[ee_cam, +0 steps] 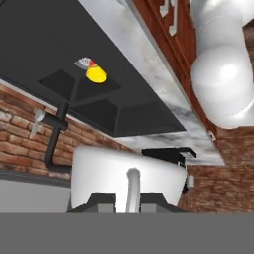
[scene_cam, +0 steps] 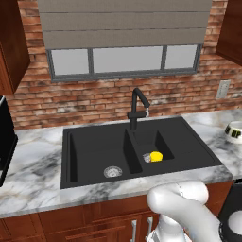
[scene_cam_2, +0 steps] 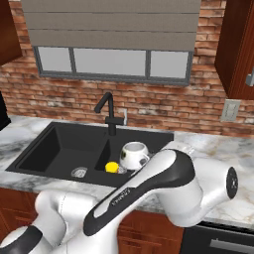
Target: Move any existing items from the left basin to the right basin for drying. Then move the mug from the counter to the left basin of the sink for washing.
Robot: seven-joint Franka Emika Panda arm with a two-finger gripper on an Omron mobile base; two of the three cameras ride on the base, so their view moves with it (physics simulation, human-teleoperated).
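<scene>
Nearest the hand camera is the mug (ee_cam: 124,173), its white handle rising between the dark tips of the pincer (ee_cam: 130,203), which looks clenched on it. From the right base view the mug (scene_cam_2: 134,155) hangs in the air near the right end of the sink (scene_cam: 194,134), not resting on anything.

The yellow cup (scene_cam: 156,156) lies in the right basin (scene_cam: 156,139), just beside its drain, so that part of the task reads as done. The left basin (scene_cam: 90,156) holds nothing but its 1 silver drain (scene_cam: 112,171).

Risks, as I judge them:
- The grip takes only the handle, so a quick swing could twist the mug loose over the marble table (scene_cam: 33,179).
- To reach the left basin the mug must pass over the right one; a low path could strike the divider (scene_cam: 132,153) or knock the yellow cup.
- The black faucet (scene_cam: 137,106) stands at the back, above the divider, and its spout leans forward over the right basin. A high path close to the wall could catch it.

Room is best toward the front of the sink, and the left basin is wide, with bare floor all around its drain.
</scene>
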